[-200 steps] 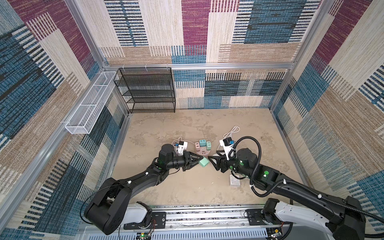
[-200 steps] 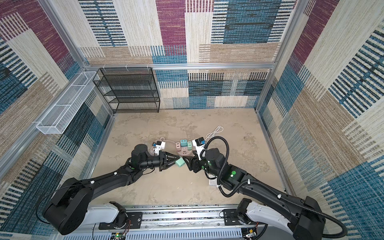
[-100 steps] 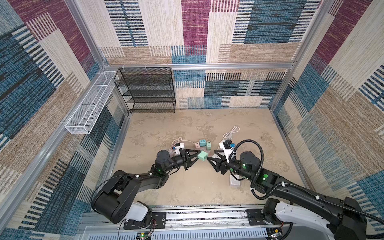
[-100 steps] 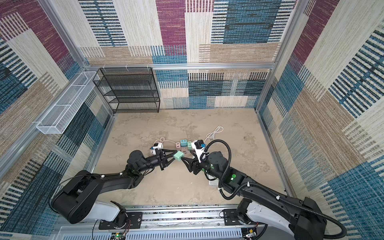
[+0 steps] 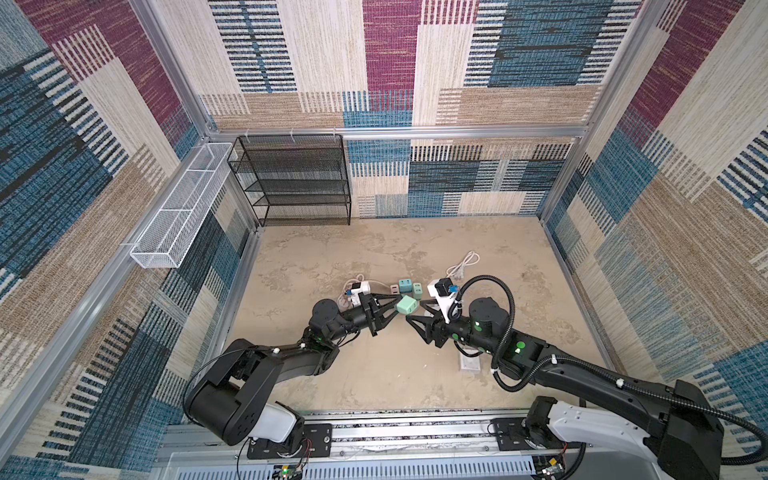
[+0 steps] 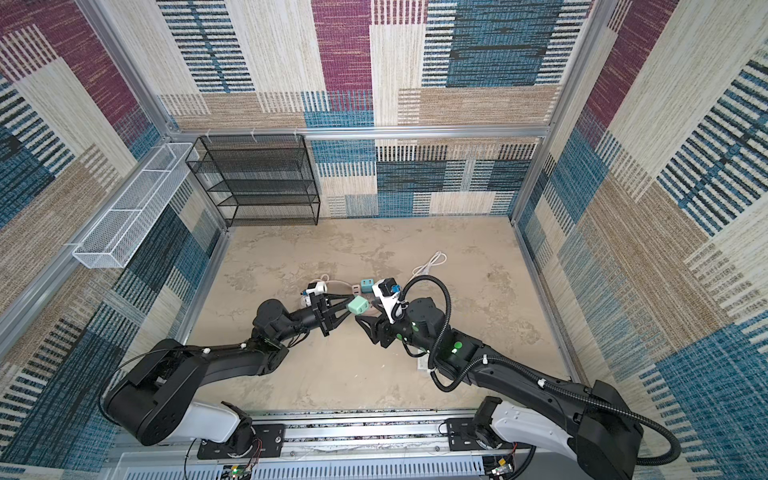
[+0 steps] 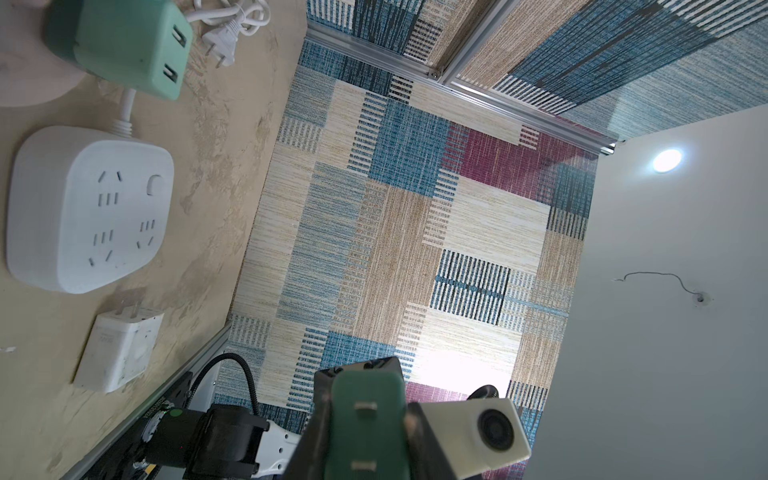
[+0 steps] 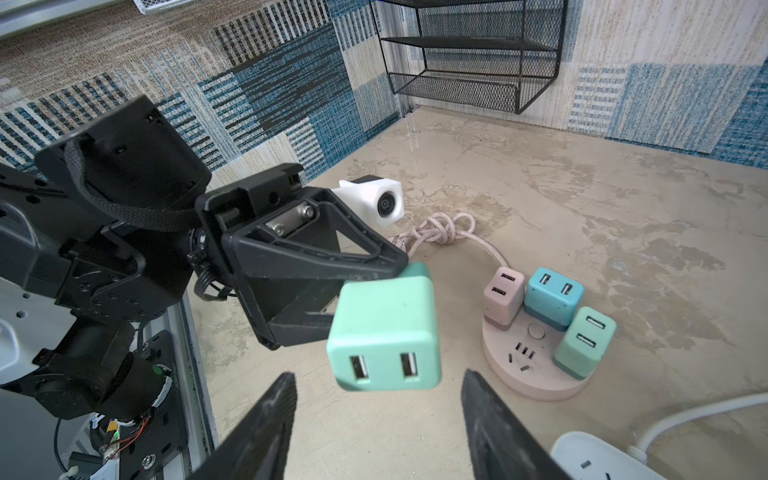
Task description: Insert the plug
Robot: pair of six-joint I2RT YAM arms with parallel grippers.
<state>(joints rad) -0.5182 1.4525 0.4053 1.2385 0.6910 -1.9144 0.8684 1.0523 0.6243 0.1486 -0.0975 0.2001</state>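
Note:
A mint-green cube plug point(image 5: 406, 306) point(image 6: 359, 305) hangs in the air above the table, and my left gripper point(image 5: 398, 306) point(image 6: 350, 308) is shut on it. In the left wrist view the plug point(image 7: 365, 419) sits between the fingers point(image 7: 316, 419) with its two metal prongs facing the camera. My right gripper point(image 5: 415, 311) point(image 6: 364, 316) is open and faces the plug's USB side, close to it. In the right wrist view the plug point(image 8: 386, 332) floats just beyond the spread fingertips point(image 8: 270, 415), not touching them. A round pink power strip point(image 8: 536, 374) lies behind it.
The pink strip carries a pink adapter point(image 8: 503, 291), a blue adapter point(image 8: 552, 297) and a green adapter point(image 8: 584, 340). A white power strip point(image 7: 87, 208) and a white charger point(image 7: 120, 353) lie near the right arm. A black mesh shelf point(image 5: 291, 183) stands at the back left.
My left gripper has lifted the plug higher off the table. The right gripper has moved in toward the plug, its jaws narrowing slightly.

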